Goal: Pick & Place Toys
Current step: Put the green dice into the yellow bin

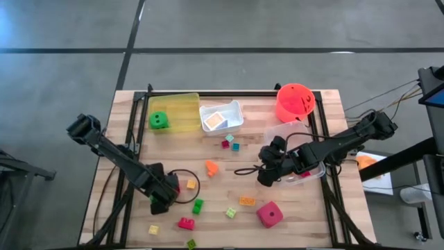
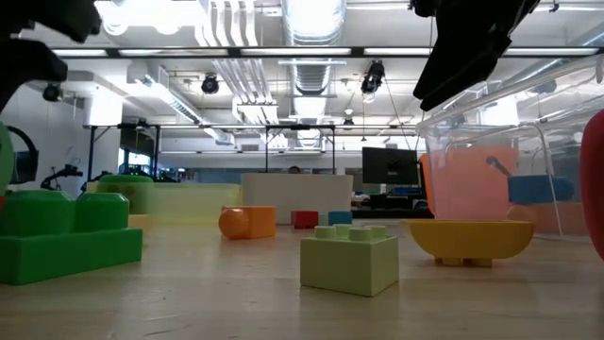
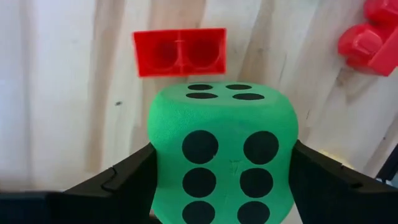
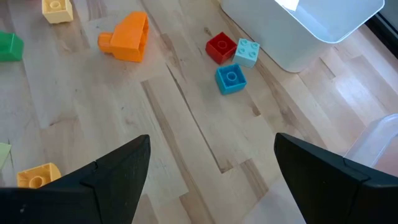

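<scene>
My left gripper (image 1: 161,201) stands near the table's front left, pointing down, shut on a green dotted die (image 3: 222,155); from above the gripper hides the die. A red brick (image 3: 180,51) lies on the wood beyond it. A second green die (image 1: 159,120) rests in the yellow tray (image 1: 182,104). The pink-red die (image 1: 270,214) sits on the table at the front right. My right gripper (image 1: 267,173) hangs open over bare wood right of centre, with nothing between its fingers (image 4: 106,180). My left gripper pinches the green die between its two fingers, one on each of two opposite side faces (image 3: 163,174). The fingers (image 3: 124,183) come from above, pointing down. The six-dot face is turned toward the wrist camera. The die is clear of the table.
Small bricks lie scattered: orange (image 1: 211,167), green (image 1: 198,205), red (image 1: 186,223), yellow (image 1: 153,228), red and blue (image 4: 227,62). At the back stand a white tray (image 1: 232,125) and the orange-red bucket (image 1: 295,101). A clear tray (image 1: 284,132) lies under the right arm.
</scene>
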Tool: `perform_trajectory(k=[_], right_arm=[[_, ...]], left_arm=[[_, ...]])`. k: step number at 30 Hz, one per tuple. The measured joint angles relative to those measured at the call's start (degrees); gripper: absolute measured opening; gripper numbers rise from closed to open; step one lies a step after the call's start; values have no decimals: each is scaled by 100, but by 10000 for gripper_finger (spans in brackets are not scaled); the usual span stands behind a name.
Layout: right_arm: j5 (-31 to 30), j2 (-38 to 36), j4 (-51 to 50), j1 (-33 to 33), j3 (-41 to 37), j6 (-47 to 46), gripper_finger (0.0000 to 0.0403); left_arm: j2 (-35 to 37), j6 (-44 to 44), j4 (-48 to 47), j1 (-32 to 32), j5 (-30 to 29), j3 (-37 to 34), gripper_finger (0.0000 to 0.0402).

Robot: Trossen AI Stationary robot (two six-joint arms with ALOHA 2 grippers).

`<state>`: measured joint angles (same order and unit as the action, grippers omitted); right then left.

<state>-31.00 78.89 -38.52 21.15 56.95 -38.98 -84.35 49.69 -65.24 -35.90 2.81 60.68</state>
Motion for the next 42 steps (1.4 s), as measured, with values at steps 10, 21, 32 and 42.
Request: perform_trajectory(k=[10, 21, 32, 42], right_arm=[[-2, 0, 2, 0, 0, 17, 337], [-2, 0, 4, 0, 0, 20, 337], [-8, 0, 11, 0, 1, 39, 337], [-31, 0, 18, 0, 2, 68, 337]], left_arm=[[19, -102, -1696, 215, -1106, 1170, 291], [19, -1573, -2292, 1738, -2043, 2134, 291], [12, -3528, -1971, 4442, -2650, 2342, 291], [8, -5121, -994, 6129, -1620, 2342, 291]])
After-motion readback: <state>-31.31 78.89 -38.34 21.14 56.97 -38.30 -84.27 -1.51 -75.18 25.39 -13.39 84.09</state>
